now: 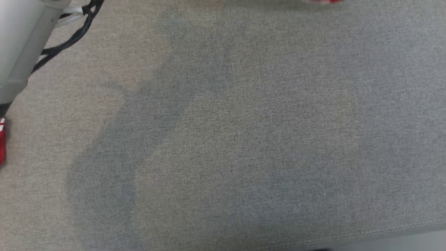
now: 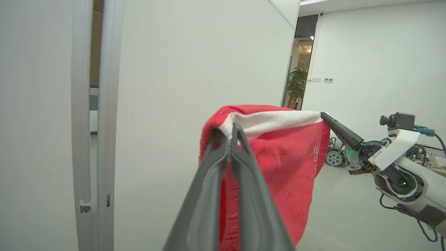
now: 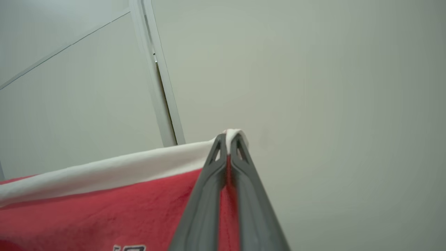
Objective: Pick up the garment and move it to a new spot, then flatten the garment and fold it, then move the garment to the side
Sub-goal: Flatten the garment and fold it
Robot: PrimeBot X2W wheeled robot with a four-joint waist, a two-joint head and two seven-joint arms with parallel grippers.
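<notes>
At the bottom middle of the left wrist view, the left gripper [image 2: 229, 130] has its two long dark fingers pressed together, pinching the upper edge of a red fleece garment [image 2: 285, 164] where the red pile meets a white band [image 2: 275, 120]. The garment hangs in the air from this grip, filling the centre of the frame, with small lettering down its right side. The white band runs taut to the right, where its far corner is caught in the tip of the other arm's gripper at the middle right. Behind stand a plain white wall [image 2: 195, 62] and a pale door frame [image 2: 104, 104] at the left. A potted plant [image 2: 297, 83] shows in a doorway at the upper right.

In the right wrist view, the right gripper [image 3: 228, 136] at the lower centre is likewise closed tight on the white band's corner, and the garment stretches away to the lower left.

The head view looks down on a grey woven fabric surface [image 1: 244, 139]. A pale forearm [image 1: 24, 45] and black cables [image 1: 76, 31] sit at the upper left, and a red sliver of the garment shows at the top edge, and part of another red garment at the left edge.
</notes>
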